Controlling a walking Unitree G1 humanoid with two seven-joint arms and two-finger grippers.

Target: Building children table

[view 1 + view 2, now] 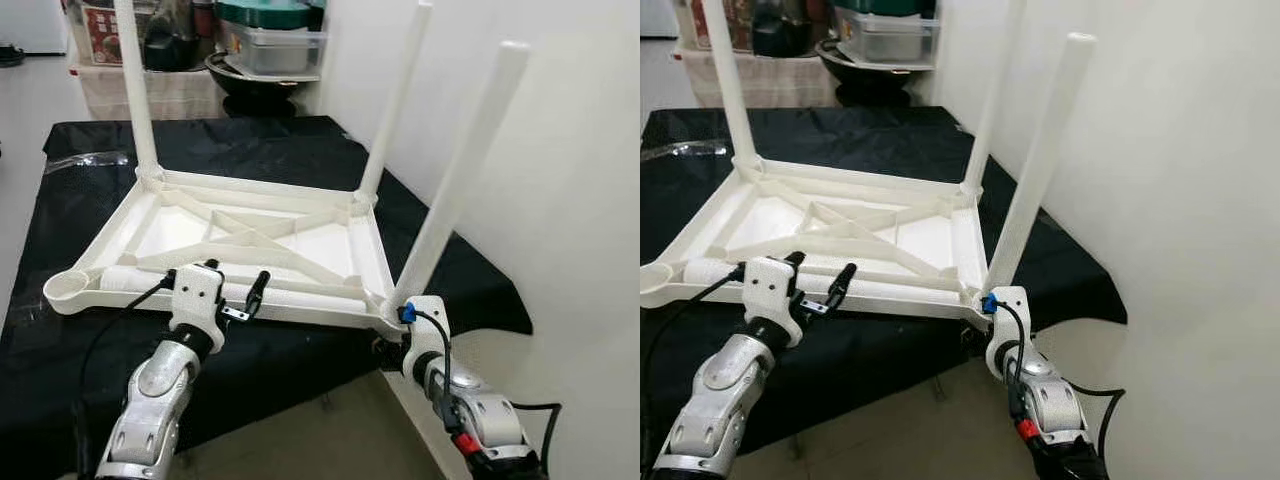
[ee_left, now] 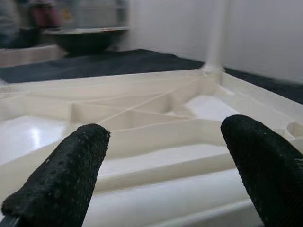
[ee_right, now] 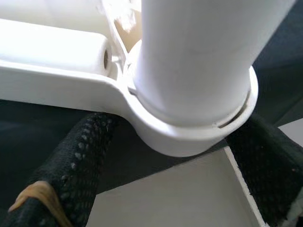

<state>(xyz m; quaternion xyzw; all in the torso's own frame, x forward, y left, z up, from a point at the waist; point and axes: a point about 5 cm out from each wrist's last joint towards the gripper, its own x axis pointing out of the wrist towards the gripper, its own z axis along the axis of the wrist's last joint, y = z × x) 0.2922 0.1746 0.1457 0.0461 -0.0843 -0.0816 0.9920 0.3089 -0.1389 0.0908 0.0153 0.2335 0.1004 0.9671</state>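
No writing is legible; the white table (image 1: 250, 240) lies upside down on the black cloth (image 1: 250, 150), three fitted legs (image 1: 395, 105) pointing up, far-left top cropped; a loose leg (image 1: 230, 285) lies along its near edge; left gripper (image 1: 235, 285) spread above it; right gripper (image 3: 175, 156) spread around the near-right corner socket (image 3: 189, 137)
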